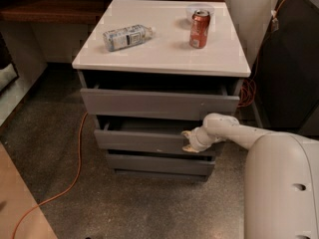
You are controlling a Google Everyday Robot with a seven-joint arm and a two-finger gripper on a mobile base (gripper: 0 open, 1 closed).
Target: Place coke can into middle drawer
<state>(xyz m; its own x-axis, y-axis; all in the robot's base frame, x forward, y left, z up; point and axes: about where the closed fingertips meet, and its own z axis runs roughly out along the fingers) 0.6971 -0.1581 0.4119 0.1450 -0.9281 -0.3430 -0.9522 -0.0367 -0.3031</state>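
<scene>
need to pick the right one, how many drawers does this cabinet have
3, stacked: the top drawer, the middle drawer below it with the gripper at its right front edge, and the lowest drawer beneath. None looks hidden.

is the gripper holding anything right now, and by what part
Not the can, which stands on the cabinet top. The gripper is at the right end of the middle drawer front; whether it grips it cannot be told.
</scene>
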